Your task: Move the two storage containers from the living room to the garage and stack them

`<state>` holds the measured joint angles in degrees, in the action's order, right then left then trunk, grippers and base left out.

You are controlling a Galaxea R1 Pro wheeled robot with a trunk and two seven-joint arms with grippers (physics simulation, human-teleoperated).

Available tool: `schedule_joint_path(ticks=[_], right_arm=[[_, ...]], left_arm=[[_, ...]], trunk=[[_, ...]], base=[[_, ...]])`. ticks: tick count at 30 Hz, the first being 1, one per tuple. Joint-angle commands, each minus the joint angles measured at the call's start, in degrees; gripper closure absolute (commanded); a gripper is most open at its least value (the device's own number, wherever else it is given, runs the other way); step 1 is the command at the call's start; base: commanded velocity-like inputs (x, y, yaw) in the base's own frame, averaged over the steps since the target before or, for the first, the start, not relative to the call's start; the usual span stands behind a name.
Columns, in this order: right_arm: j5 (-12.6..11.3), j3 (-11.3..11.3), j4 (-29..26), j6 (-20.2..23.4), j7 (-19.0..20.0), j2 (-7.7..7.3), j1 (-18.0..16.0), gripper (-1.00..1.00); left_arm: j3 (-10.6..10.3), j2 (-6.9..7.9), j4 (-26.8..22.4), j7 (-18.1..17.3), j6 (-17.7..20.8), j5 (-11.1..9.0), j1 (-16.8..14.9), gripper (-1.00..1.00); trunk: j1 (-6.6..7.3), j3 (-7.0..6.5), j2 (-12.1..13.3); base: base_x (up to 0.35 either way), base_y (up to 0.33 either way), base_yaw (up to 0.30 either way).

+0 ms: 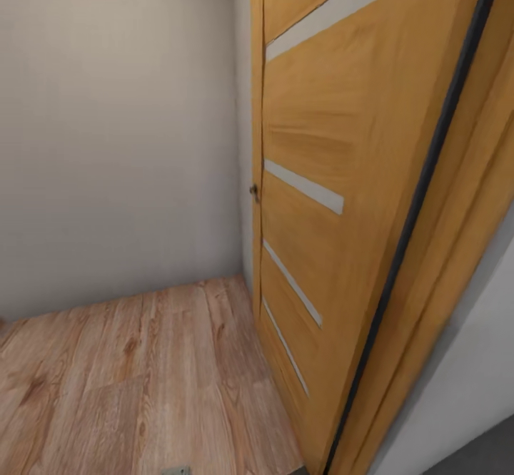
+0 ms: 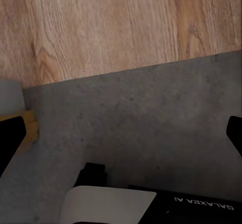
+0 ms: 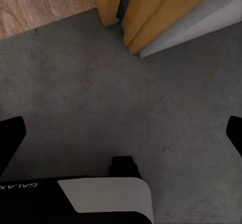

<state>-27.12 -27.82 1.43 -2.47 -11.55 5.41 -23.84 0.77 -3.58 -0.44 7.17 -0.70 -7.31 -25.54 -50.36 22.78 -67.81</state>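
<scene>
Beside the open wooden door (image 1: 314, 197), which served as the landmark, the head view took in a plain white wall (image 1: 114, 133) to the door's left and light wood-plank flooring (image 1: 135, 382) running up to its foot; the door carried pale slanted strips and a small dark knob (image 1: 253, 191) on its edge. Under the left gripper (image 2: 121, 133), whose two dark fingers stood wide apart with nothing between them, the dark grey concrete floor (image 2: 141, 128) met the wood planks along a straight seam. The right gripper (image 3: 121, 133) was likewise spread and empty, hanging over the same grey concrete (image 3: 126, 98), with the door's foot and a white wall base just beyond it.
</scene>
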Motion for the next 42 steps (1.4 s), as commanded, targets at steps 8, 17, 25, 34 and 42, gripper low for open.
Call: schedule_joint_path(ticks=[8, 17, 25, 34, 42], right_arm=[[-0.51, -0.48, 0.15, -0.26, 0.01, 0.20, -0.07, -1.00], [-0.17, -0.56, 0.15, -0.22, 0.33, 0.86, -0.07, -1.00], [1.11, -0.57, 0.15, -0.17, 0.38, 1.67, -0.07, -1.00], [1.20, -0.57, 0.15, -0.17, 0.38, 1.66, -0.07, -1.00], [1.27, -0.57, 0.15, -0.17, 0.38, 1.54, -0.07, -1.00]], left_arm=[[0.04, -0.02, -0.02, 0.05, -0.04, -0.43, -0.03, -1.00], [0.11, 0.10, 0.00, 0.04, -0.02, -0.50, -0.03, -1.00], [0.11, 0.15, -0.01, 0.04, -0.06, -0.51, -0.03, -1.00], [0.07, 0.15, -0.03, 0.04, -0.02, -0.51, -0.03, -1.00], [0.09, 0.07, -0.01, 0.04, -0.04, -0.51, -0.03, -1.00]], trunk=[[-0.03, 0.06, -0.03], [-0.03, 0.06, -0.03], [-0.03, 0.06, -0.03], [-0.03, 0.06, -0.03], [-0.03, 0.06, -0.03]], base=[[0.312, 0.000, 0.003], [0.242, 0.000, 0.000], [0.022, 0.000, 0.032], [0.000, 0.000, 0.228], [0.000, 0.000, 0.252]])
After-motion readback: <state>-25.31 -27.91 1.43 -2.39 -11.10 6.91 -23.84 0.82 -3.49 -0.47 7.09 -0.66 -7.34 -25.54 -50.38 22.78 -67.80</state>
